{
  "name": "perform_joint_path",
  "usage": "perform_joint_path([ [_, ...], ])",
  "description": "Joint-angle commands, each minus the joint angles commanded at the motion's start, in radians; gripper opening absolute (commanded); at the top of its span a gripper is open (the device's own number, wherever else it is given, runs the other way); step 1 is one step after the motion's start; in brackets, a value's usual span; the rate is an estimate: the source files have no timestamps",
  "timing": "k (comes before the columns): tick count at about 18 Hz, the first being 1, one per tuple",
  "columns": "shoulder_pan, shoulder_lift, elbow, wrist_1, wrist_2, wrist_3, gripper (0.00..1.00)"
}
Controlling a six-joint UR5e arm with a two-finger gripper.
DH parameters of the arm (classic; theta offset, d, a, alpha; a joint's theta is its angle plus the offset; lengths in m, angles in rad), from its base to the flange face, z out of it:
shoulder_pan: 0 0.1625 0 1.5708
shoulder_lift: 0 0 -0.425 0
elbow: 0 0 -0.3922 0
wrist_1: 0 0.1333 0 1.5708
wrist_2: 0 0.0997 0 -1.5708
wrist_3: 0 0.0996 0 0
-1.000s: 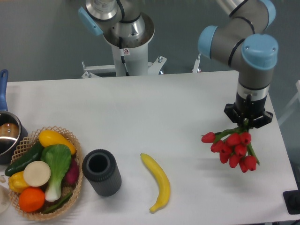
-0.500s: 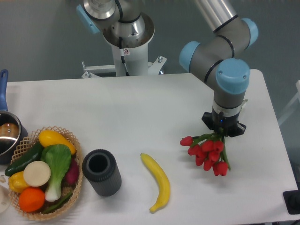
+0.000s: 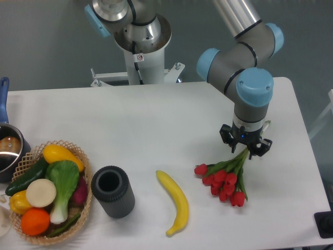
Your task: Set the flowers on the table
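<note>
The flowers [image 3: 223, 179], a small bunch of red tulip buds on green stems, lie low on the right part of the white table [image 3: 171, 120], buds pointing to the front left. Their stem ends run up under my gripper [image 3: 244, 150], which points straight down right above them. The jaws look open over the stems, though the wrist hides most of the fingers. The buds appear to touch the tabletop, with only a thin shadow beneath them.
A yellow banana [image 3: 175, 200] lies left of the flowers. A dark grey cylinder cup [image 3: 112, 190] stands further left, beside a wicker basket [image 3: 83, 208] of vegetables and fruit. A pot [image 3: 8, 151] sits at the left edge. The robot base [image 3: 140, 41] stands behind the table.
My gripper has moved left and down with the flowers, from near the right edge to lower over the table. The buds now rest low against the tabletop.
</note>
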Motion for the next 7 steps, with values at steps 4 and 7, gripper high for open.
perform_joint_path([
  [4,0.026,0.002,0.012,0.013,-0.012,0.009,1.00],
  [7,0.025,0.005,0.014,0.013,-0.011,0.009,1.00],
])
